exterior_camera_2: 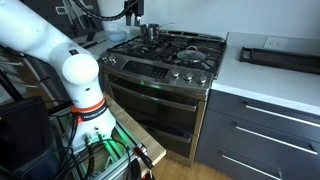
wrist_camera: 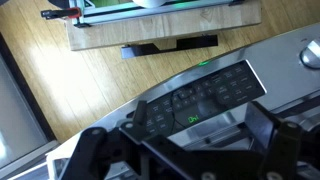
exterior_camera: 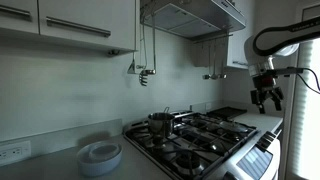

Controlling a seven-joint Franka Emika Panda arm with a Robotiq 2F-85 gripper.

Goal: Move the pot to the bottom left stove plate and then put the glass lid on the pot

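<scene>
Spread black fingers of the end effector (wrist_camera: 185, 135) frame the stove's control panel (wrist_camera: 205, 95), jaws apart and empty, hovering over the front edge. The pot (exterior_camera: 160, 122) stands on the ten o'clock burner; the bottom left stove plate (exterior_camera_2: 138, 50), at seven o'clock, looks bare. Best approach: cross high, descend squarely onto the pot's rim, lift clear of the grates. The glass lid can be made out.

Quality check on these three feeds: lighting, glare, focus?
In an exterior view, dim and murky; the pot barely stands out. In an exterior view, evenly lit, the white counter bright. Wrist view: wood floor and control panel fairly sharp, the open tool dark and blurred up close.
</scene>
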